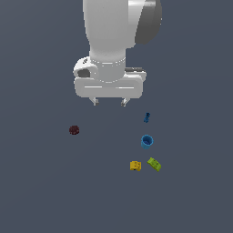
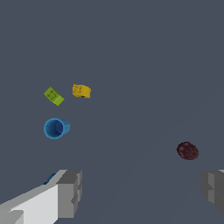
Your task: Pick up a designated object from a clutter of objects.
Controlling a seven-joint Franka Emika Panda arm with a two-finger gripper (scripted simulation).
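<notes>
Grey floor (image 1: pixel 41 191) lies bare around the clutter. Above it, the gripper (image 1: pixel 109 103) hangs with fingers spread wide, holding nothing. The bright blue cup (image 1: pixel 146 141) stands upright toward the exterior view's right, clear on all sides: slim dark blue piece (image 1: pixel 146 117) beyond, yellow block (image 1: pixel 135 165) and lime green block (image 1: pixel 154 164) nearer. The dark red knobbly ball (image 1: pixel 74 130) sits well apart.

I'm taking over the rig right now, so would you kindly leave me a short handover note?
Tool: open, empty, raised above the floor.
Blue cup: upright on the floor, toward the exterior view's right of the tool, untouched.
Around it, all apart: slim dark blue piece, yellow block, lime green block; dark red ball far off alone.
Done: nothing grasped.
Left: align over the cup, descend, close, lift.
</notes>
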